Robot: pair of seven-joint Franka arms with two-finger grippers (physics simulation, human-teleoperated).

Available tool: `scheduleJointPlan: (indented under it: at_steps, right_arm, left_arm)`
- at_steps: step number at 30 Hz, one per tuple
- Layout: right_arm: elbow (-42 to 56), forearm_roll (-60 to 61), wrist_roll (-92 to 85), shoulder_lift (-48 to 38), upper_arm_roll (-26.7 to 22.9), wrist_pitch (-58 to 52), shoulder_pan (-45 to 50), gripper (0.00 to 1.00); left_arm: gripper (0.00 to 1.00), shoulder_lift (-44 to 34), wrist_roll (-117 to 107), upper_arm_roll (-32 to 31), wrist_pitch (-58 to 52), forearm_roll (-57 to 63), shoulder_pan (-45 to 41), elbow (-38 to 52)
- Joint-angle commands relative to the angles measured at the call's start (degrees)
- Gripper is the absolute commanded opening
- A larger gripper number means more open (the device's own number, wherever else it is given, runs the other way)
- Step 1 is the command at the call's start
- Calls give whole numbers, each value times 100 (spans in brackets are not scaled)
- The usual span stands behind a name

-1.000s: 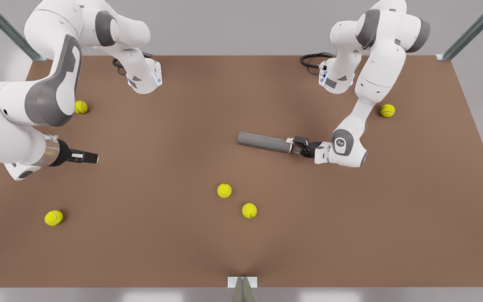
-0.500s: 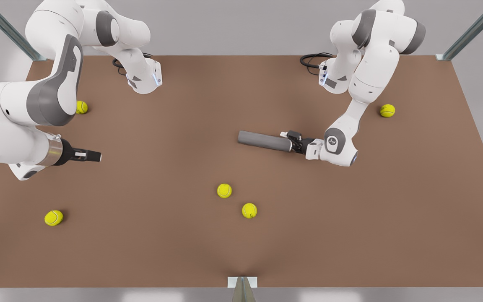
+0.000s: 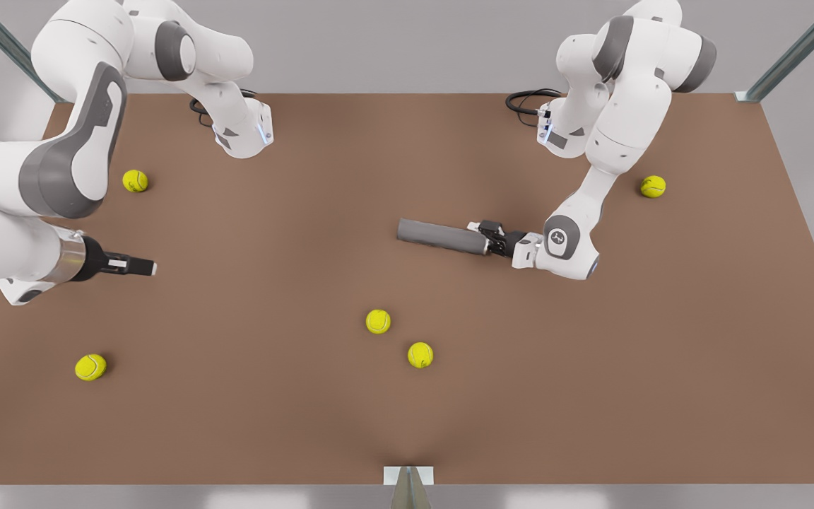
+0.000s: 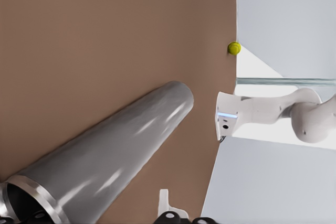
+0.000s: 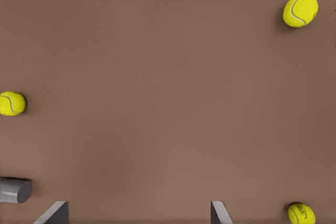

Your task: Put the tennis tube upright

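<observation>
Gripping one end of the tennis tube (image 3: 442, 237), the left gripper (image 3: 490, 239) sits low over the brown table (image 3: 308, 424), a little toward the front view's right of centre. Its dark fingers are closed around the tube's rim end. The left wrist view looks along the tube (image 4: 105, 169) from that end: a lighter silvery rim (image 4: 31, 198) lies closest to the camera, and the plain matte grey body runs away from it across the table. The tube lies on its side, not upright, stretching from the gripper toward the front view's left and ending near the middle of the table.

The right gripper (image 3: 142, 266) hovers over the table far toward the front view's left, well apart from the tube. In the right wrist view its two pale fingertips (image 5: 55, 212) stand wide apart with bare table between them, holding nothing. That arm is drawing back toward the front view's left.

Five yellow-green tennis balls lie scattered on the table. Two sit near each other toward the front edge, one (image 3: 378, 322) below the tube's free end and another (image 3: 420, 355) just beside it. A third (image 3: 90, 367) lies near the front on the front view's left, a fourth (image 3: 135, 181) farther back on that same side, and a fifth (image 3: 653, 186) on the front view's right, beyond the left arm.
</observation>
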Motion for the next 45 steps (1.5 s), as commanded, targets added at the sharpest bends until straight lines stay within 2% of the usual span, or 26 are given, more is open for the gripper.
scheduleJointPlan:
  at_steps: [1, 7, 11, 14, 22, 24, 29, 40, 45]
  right_arm:
    - [3, 36, -27, -8, -5, 10, -13, 100]
    - [3, 44, -10, -8, 21, 19, 49, 100]
    - [3, 53, -10, 1, 30, 27, 40, 100]
    - [3, 167, -1, 1, 30, 27, 31, 100]
    - [11, 176, 34, -8, 21, 27, 58, 100]
    - [11, 194, -1, 1, 4, 19, -224, 100]
    - [11, 202, 17, 9, 21, 36, -180, 100]
    - [11, 202, -45, 18, 21, 36, -382, 100]
    - [11, 246, -36, 18, 21, 36, -364, 100]
  left_arm:
    - [73, -7, -90, 7, -63, 0, 3, 2]
    - [60, -42, -169, 7, -107, 0, 12, 20]
    - [37, -59, -178, -2, -151, 9, 12, 37]
    - [31, -138, -336, -2, -195, 27, 12, 55]
    - [25, -393, -494, 7, -212, 62, 12, 72]
    - [24, -560, -503, 7, -212, 150, -14, 72]
    - [21, -920, -837, 25, -212, 606, -6, 195]
    - [21, -1615, -2226, 209, -335, 2118, 38, 863]
    - [21, -1597, -2437, 526, -1082, 2909, 38, 1566]
